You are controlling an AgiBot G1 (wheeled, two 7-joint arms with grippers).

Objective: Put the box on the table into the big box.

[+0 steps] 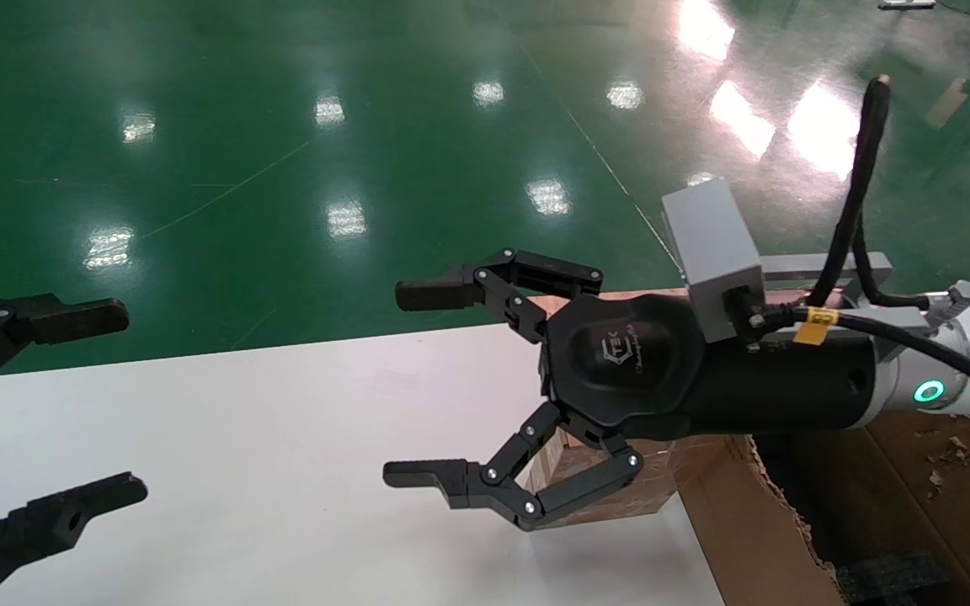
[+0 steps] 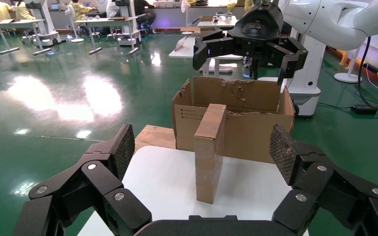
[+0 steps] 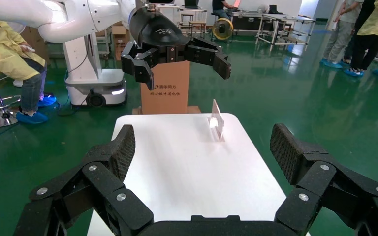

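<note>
The box (image 2: 210,152), small, plain brown cardboard, is seen standing upright on its narrow side on the white table (image 1: 241,471), just beside the big box (image 2: 236,123) with its ragged torn rim. The right gripper (image 1: 418,387) is held above it, fingers spread wide and empty. The left gripper (image 1: 81,404) is likewise spread at the table's left edge

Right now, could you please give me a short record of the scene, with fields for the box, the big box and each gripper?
box: small brown box standing upright on the white table, near the edge beside the big box
big box: torn-rimmed carton off the table's end, open on top
right gripper: fingers open, above the table over the box, holding nothing
left gripper: fingers open, at the table's other end, empty
task state: box not yet grasped
</note>
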